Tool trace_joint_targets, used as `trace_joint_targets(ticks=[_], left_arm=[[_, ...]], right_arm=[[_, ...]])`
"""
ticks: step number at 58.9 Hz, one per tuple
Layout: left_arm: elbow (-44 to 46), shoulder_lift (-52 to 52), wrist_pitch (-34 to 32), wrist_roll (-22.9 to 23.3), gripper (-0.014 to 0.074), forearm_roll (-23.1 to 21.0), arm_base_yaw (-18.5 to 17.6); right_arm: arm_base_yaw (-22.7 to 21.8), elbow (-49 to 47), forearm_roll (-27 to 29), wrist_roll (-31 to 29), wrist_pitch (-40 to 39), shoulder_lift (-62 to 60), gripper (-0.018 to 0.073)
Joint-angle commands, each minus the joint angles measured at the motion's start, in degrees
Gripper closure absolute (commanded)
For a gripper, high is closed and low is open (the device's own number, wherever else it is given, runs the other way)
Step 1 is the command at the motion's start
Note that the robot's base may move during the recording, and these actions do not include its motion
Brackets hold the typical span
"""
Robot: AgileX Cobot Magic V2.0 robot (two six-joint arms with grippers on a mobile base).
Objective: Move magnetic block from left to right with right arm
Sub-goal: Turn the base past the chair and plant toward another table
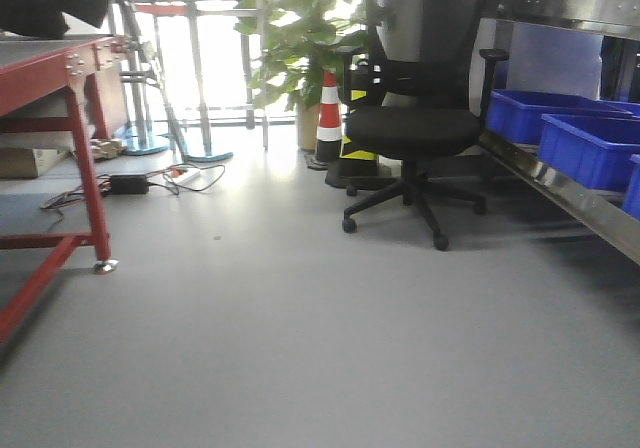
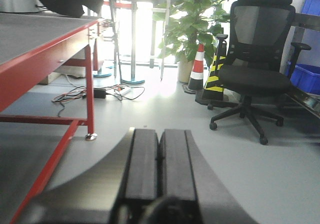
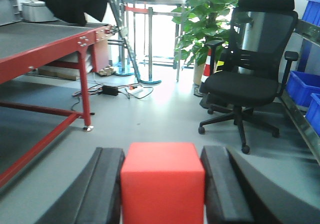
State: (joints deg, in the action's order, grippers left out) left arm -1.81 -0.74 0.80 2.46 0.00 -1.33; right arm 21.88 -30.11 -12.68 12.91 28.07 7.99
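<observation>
While the right gripper point(image 3: 162, 156) points level toward the far office chair point(image 3: 245, 84), its fingers point(image 3: 106, 184) clamp the red magnetic block point(image 3: 162, 184) between them. Pointing likewise, the left gripper point(image 2: 159, 154) has its fingers pressed together, empty.

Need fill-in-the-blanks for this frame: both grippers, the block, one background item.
1. The right gripper has its jaws clamped on a small matte cube whose colour is ___.
2. The left gripper holds nothing, and its jaws are ___.
3. The stackable plastic bins at the right of the front view are coloured ___.

Missing words: red; shut; blue.
</observation>
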Motion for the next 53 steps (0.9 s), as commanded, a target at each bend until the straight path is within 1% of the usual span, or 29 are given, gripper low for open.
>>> trace_joint_targets(ticks=[1,53], left_arm=[[-0.49,-0.81,-5.15,0.25,0.0713,0.00,-0.03],[-0.49,-0.43,-5.15,0.25,0.0713,0.00,0.07]], right_arm=[[-0.40,-1.51,-1.08,-0.30,-5.20,1.03,0.0367],[-0.40,-1.51,-1.08,-0.30,-5.19,1.03,0.0367]])
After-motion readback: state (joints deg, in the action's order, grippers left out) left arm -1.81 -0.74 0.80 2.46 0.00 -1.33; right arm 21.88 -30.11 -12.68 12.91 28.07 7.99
